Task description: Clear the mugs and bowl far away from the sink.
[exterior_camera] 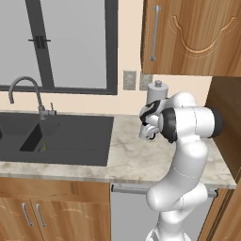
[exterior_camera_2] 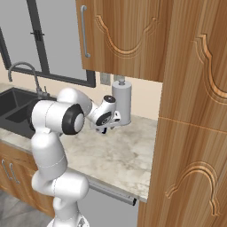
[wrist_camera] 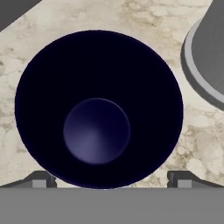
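My claw (wrist_camera: 109, 180) is spread wide, holding nothing, poised straight above a dark mug (wrist_camera: 98, 109) on the counter (wrist_camera: 153, 17), beside the grey canister (wrist_camera: 205, 57).

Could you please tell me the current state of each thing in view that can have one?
Dark mug: upright on the counter, empty.
Gripper: open, right above the mug, jaws either side of it, not gripping.
Grey canister: upright, beside the mug.
Wall cabinet door: shut.
Tap: no water running.
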